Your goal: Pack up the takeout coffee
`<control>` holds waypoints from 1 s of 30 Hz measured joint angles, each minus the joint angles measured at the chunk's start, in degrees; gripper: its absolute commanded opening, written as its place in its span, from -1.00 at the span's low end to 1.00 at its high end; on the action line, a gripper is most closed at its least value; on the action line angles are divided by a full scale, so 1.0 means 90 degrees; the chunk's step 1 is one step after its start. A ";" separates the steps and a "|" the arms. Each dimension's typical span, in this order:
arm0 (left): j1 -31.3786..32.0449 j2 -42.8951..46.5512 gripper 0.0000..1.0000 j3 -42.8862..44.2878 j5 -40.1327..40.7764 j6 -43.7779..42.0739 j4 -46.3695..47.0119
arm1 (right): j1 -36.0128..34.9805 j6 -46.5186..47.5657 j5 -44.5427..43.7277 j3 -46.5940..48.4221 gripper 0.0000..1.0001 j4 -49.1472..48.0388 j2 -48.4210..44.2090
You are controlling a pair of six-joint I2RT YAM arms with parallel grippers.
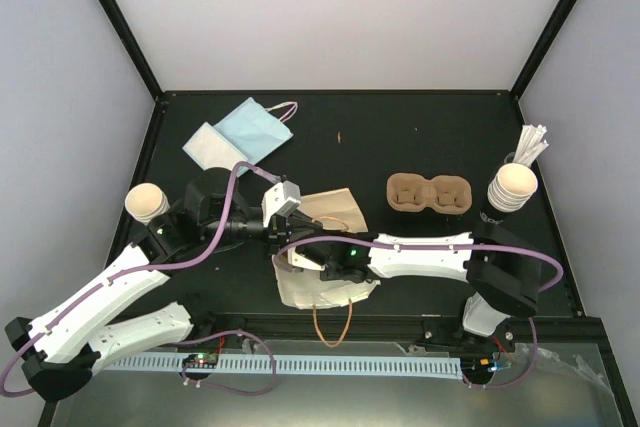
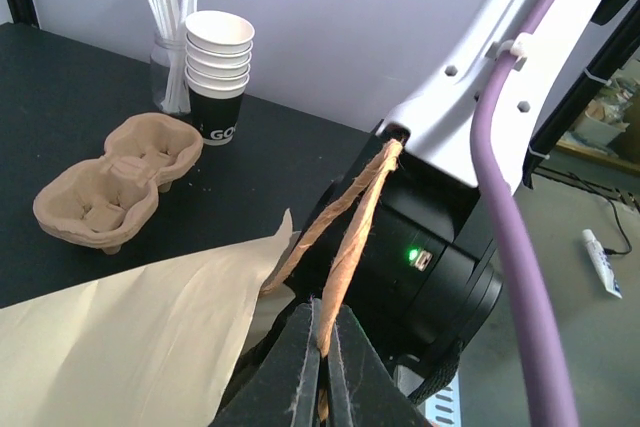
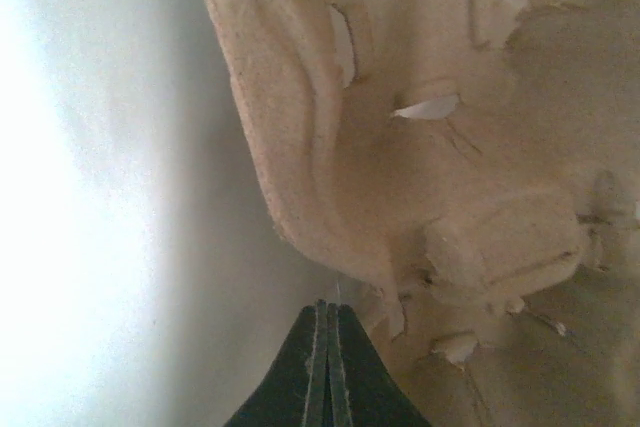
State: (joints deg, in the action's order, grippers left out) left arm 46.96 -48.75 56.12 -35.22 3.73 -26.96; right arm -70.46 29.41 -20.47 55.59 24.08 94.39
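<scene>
My left gripper [image 2: 322,319] clamps the twisted-paper bag handle [image 2: 350,217]; my right gripper [image 3: 322,312] is closed. The smooth tapered cup [image 1: 147,203] stands upright, left of the bag [image 1: 335,212].

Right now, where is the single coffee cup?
Top view: the cup stands alone at the far left of the table, just beyond the wrist of the left arm, well away from the carrier on the right.
</scene>
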 measured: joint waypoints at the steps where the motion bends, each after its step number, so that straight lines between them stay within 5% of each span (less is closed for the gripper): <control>1: 0.0000 0.0000 -0.97 0.0000 0.0000 0.0000 0.0000 | 0.0002 -0.0005 0.0000 0.0000 -0.98 0.0066 -0.0068; 30: 0.0000 0.0002 -0.97 0.0000 -0.0029 0.0053 0.0158 | -0.0002 -0.0117 0.1005 0.0253 -0.98 0.0792 -0.0753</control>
State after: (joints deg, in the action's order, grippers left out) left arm 46.96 -48.73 56.12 -35.48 4.21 -25.54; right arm -70.48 28.36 -11.42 57.87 31.20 87.61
